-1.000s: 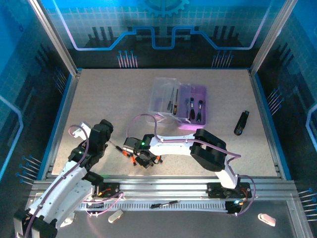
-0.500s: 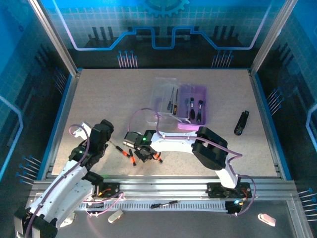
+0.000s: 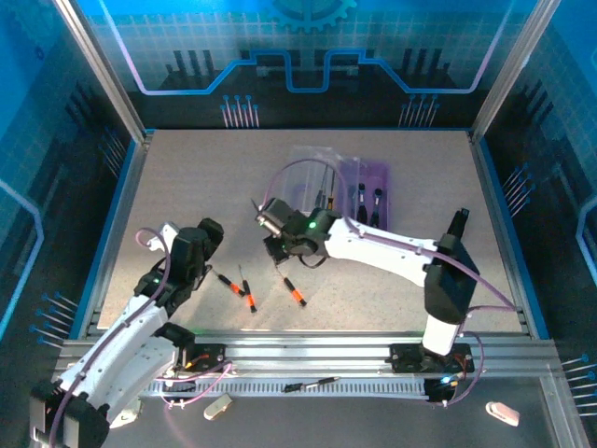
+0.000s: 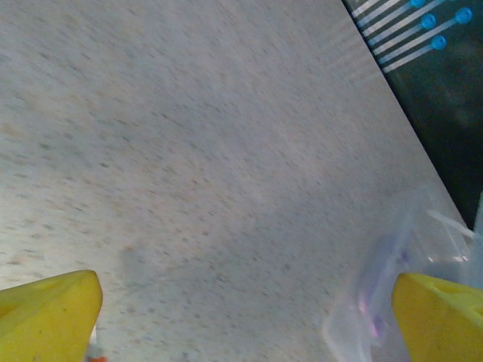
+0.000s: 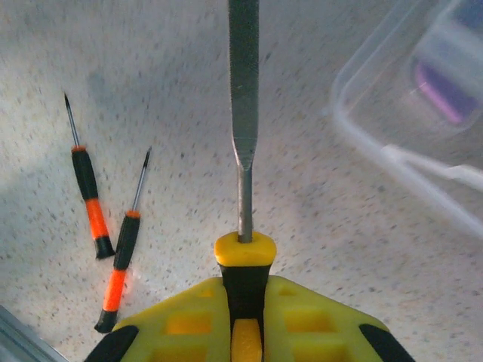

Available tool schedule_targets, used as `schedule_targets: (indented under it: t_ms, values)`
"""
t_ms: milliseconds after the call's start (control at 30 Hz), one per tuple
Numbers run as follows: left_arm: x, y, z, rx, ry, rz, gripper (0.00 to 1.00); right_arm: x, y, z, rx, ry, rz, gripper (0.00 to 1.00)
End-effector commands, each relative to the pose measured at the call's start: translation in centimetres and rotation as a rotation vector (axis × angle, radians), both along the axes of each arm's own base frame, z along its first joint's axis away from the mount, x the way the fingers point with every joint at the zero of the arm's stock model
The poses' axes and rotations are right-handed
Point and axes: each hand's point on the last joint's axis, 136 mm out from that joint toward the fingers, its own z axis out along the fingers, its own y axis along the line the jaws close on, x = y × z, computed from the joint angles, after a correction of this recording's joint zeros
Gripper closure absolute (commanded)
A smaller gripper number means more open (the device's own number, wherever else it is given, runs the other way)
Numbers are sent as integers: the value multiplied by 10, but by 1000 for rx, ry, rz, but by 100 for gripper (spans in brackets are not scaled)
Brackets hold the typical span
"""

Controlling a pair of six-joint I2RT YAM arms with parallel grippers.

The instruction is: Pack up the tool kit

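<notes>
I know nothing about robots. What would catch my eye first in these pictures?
Over the middle of the speckled beige table, the right end effector is shut on a flat-bladed tool with a yellow-and-black handle, its grey blade pointing away from the wrist camera. Beside it, thin black-and-orange screwdrivers lie loose on the table. At the back sits the open case with a purple base and clear lid, with tools inside.

Three screwdrivers lie on the table before the case, another tool well to its right
</notes>
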Motion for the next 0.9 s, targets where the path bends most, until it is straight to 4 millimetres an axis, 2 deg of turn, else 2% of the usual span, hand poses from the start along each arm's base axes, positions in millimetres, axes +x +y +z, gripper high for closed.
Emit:
schedule_targets:
  t_ms: [0,100,233,333,467,567,667,867]
  values:
    - [21,-38,2,-114,-54,-163,1,25,-28,30,58,-38,-59,86]
    - [32,-66,2,-160,-68,-295,1,53,-64,39,103,-29,-149,86]
    - [38,-94,3,-181,-78,-410,1,85,-106,38,178,3,-279,87]
    - [39,-121,5,-184,-76,-503,1,105,-130,30,231,35,-358,87]
    - [37,-157,9,-160,-83,-620,1,128,-157,3,245,78,-460,87]
    - [36,-177,9,-166,-89,-680,1,141,-171,-10,241,78,-508,87]
    - [36,-188,7,-179,-77,-716,1,151,-178,-23,250,111,-535,87]
    - [37,-190,9,-172,-68,-721,1,160,-178,-48,230,172,-552,85]
